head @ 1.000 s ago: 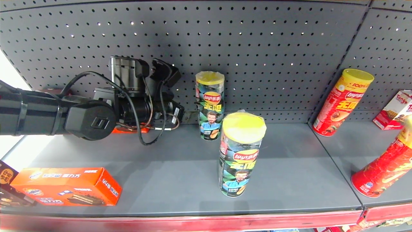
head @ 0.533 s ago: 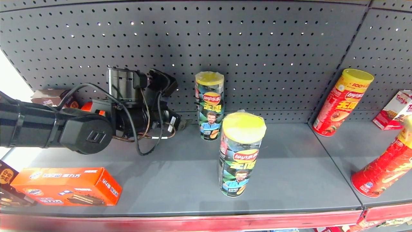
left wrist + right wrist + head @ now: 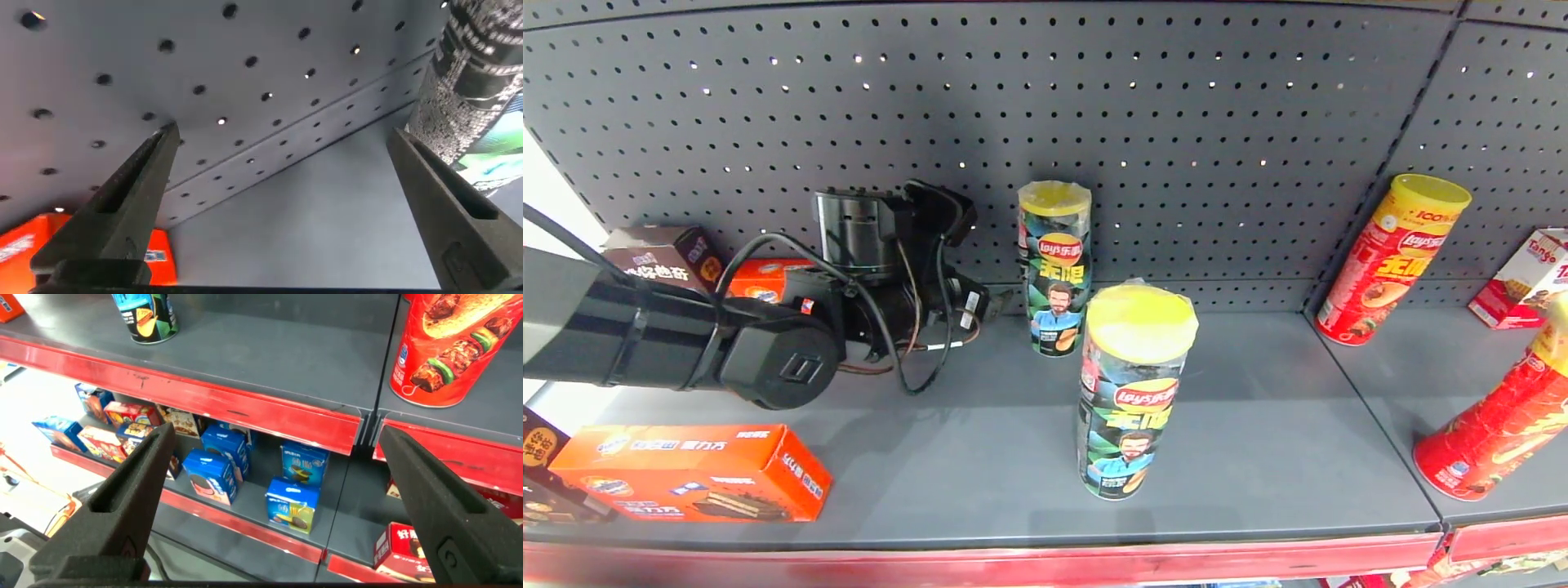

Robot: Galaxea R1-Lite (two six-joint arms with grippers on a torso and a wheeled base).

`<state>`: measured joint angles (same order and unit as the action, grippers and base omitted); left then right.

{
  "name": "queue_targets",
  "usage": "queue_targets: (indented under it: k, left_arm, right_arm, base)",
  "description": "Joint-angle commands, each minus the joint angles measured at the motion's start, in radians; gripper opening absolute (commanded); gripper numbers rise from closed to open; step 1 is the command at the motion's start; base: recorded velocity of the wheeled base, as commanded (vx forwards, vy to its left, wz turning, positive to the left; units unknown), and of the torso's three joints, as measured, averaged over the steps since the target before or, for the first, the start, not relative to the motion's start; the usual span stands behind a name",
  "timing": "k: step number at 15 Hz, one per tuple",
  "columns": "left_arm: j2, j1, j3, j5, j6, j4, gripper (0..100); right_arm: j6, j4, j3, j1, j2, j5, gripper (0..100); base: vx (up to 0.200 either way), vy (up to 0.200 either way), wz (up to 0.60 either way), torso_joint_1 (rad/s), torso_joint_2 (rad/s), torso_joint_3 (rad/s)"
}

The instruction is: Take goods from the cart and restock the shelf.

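Now, far left, a front orange box lies at the shelf edge, and a rear orange box sits against the pegboard. Just right of it, the left claw hangs wide open and empty, near the rear green can. The right claw is spread wide, holding nothing, facing blue boxes lower down.

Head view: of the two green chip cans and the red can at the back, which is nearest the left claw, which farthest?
1. Rear green can, right beside the left gripper, at the back panel.
2. Front green can, nearer the shelf front edge.
3. Rear red can, far off to the right.
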<state>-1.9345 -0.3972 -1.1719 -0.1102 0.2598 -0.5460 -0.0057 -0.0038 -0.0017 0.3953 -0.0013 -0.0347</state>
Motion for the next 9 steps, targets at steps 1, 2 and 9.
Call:
queue_targets:
  k: [1, 2, 9]
  left_arm:
    - [-0.027, -0.009, 0.003, -0.002, -0.011, -0.014, 100]
    - [-0.031, -0.012, 0.005, -0.003, -0.025, -0.019, 100]
    - [-0.060, -0.051, 0.000, -0.019, -0.067, -0.022, 100]
  right_arm:
    - [0.000, -0.001, 0.000, 0.000, 0.001, -0.001, 100]
    - [0.000, -0.001, 0.000, 0.000, 0.001, -0.001, 100]
    - [0.000, -0.001, 0.000, 0.000, 0.001, -0.001, 100]
  base:
    - [0.000, 0.000, 0.00, 0.000, 0.00, 0.000]
    - [0.000, 0.000, 0.00, 0.000, 0.00, 0.000]
    - [0.000, 0.000, 0.00, 0.000, 0.00, 0.000]
